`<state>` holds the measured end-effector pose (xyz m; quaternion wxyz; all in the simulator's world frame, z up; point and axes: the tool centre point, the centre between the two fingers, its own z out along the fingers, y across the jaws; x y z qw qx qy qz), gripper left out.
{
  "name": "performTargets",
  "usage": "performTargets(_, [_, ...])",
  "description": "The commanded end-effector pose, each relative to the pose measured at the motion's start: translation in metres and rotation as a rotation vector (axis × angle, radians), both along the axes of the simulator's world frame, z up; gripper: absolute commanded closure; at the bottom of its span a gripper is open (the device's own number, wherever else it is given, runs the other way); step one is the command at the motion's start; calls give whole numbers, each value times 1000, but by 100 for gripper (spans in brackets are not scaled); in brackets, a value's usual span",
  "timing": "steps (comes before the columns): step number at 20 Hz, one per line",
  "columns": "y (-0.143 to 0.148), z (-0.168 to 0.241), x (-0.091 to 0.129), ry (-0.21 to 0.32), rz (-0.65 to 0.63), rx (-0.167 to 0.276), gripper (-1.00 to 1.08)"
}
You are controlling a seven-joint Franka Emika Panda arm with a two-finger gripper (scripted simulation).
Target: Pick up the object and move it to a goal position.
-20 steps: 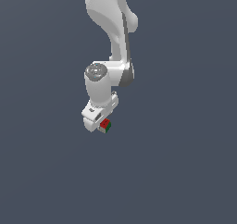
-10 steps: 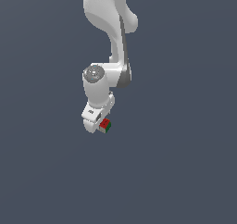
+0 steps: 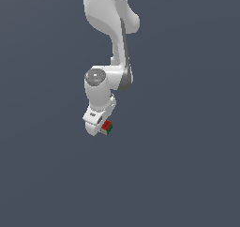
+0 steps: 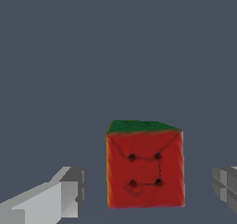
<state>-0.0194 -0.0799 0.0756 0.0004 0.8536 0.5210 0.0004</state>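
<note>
The object [image 4: 144, 165] is a small cube with a red face bearing four dark dots and a green face above it. It lies between my two grey fingers [image 4: 65, 193], with a gap on either side, so neither pad touches it. My gripper [image 4: 148, 186] is open around it. In the exterior view the white gripper [image 3: 104, 127] points downward, and the cube [image 3: 107, 126] shows at its tip on the exterior view's right side, partly hidden by the hand.
A uniform dark grey-blue surface fills both views. The white arm [image 3: 112, 43] comes down from the top of the exterior view. No other objects show.
The wrist has sunk very slightly. The cube has stayed where it was at the gripper's tip.
</note>
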Motion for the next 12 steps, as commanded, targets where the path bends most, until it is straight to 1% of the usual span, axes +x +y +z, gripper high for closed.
performTargets(1, [0, -10, -1, 1, 1, 0, -92])
performTargets(6, [0, -35, -1, 1, 4, 0, -92])
performTargets(11, [0, -42, 0, 1, 4, 0, -92])
performTargets(12, [0, -42, 0, 1, 4, 0, 108])
